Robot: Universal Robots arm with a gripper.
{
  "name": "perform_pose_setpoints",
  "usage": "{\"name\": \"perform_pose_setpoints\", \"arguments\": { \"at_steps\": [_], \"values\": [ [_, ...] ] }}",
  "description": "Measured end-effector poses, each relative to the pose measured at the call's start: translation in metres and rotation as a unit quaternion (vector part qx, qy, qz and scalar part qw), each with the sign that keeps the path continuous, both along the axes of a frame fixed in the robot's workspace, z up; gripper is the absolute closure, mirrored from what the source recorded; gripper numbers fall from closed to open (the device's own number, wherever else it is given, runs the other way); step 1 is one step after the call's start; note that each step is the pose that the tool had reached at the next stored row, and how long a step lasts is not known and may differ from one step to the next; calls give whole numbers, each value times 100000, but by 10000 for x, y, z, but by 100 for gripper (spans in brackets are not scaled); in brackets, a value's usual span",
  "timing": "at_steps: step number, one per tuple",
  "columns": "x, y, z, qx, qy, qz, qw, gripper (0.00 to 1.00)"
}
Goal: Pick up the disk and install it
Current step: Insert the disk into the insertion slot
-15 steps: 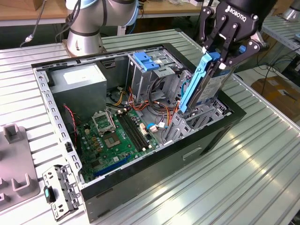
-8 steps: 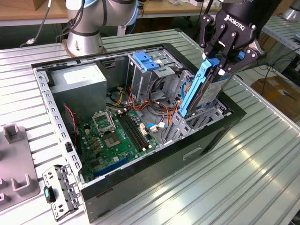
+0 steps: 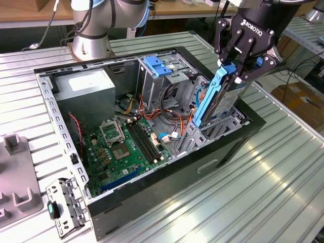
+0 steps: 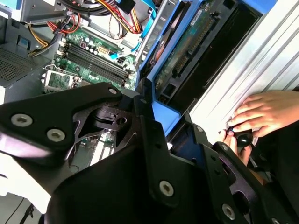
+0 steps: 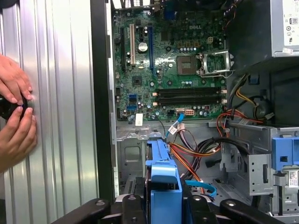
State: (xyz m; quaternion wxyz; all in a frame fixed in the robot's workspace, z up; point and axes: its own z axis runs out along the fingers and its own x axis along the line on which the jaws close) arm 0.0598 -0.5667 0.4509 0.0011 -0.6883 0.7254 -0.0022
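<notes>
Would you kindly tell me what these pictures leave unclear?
Exterior view: the disk, its lower end behind grey cage metal.
Second wrist view: the pincer, its grip on the disk behind its own black body.
First wrist view: the dark object in the hands, covered by fingers, cut by the edge.

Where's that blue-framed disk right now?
The disk stands on edge at the end of the computer case on the exterior view's right, held by the gripper.

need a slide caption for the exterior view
Gripper clamps the disk, tilted on edge, at the drive bay on the exterior view's right of the open computer case.
</notes>
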Motion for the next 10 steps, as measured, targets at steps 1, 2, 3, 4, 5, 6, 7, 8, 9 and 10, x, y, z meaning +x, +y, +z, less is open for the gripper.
{"name": "perform_pose_setpoints", "arguments": {
  "at_steps": [1,2,3,4,5,6,7,8,9,10],
  "values": [
    [0,0,-5,8,-3,-1,100000,64],
    [0,0,-7,11,-3,0,100000,64],
    [0,0,-7,3,-4,4,100000,64],
    [0,0,-8,4,-3,2,100000,64],
    [0,0,-7,14,-4,42,100000,64],
    [0,0,-4,19,-6,81,100000,64],
    [0,0,-3,25,-8,102,100000,64],
    [0,0,-2,31,-11,120,100000,64],
    [1,4,1,16,-7,129,100000,64],
    [1,9,3,10,-8,133,100000,64]
  ]
}}
